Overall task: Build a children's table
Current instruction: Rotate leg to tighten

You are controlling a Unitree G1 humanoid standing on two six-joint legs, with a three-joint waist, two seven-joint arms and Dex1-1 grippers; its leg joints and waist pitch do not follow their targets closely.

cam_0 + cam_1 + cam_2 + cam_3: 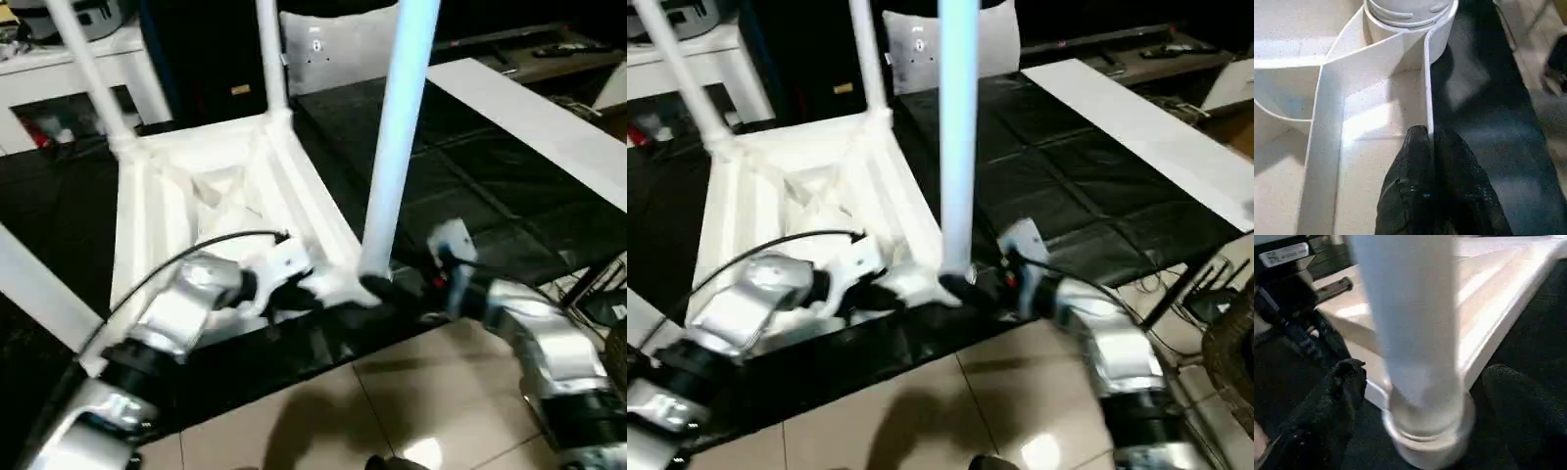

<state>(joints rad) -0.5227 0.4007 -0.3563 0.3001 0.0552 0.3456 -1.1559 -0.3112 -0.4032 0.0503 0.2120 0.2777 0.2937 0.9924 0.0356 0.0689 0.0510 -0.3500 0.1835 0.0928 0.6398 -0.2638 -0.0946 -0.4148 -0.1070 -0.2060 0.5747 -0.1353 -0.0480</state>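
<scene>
The children's table lies upside down on a black mat, its ribbed white tabletop (157, 196) facing up. Four white legs stand in corner sockets: one far left (93, 73), one far middle (272, 59), one near left, one at the near right corner (397, 147). My left gripper (309, 289) is shut on the tabletop's thin near rim (1426, 98), just beside the near right corner socket (1410, 19). At the base of the near right leg (1410, 323), my right gripper (1422, 377) stands open, one finger on each side, with a gap to the leg on both sides.
The black mat (460, 196) covers a raised work table under the children's table, and beige tiles (343, 411) lie nearer me. A long white board (529, 117) lies at the right and a white table leg stands at the left. A white shelf unit (59, 69) stands back left.
</scene>
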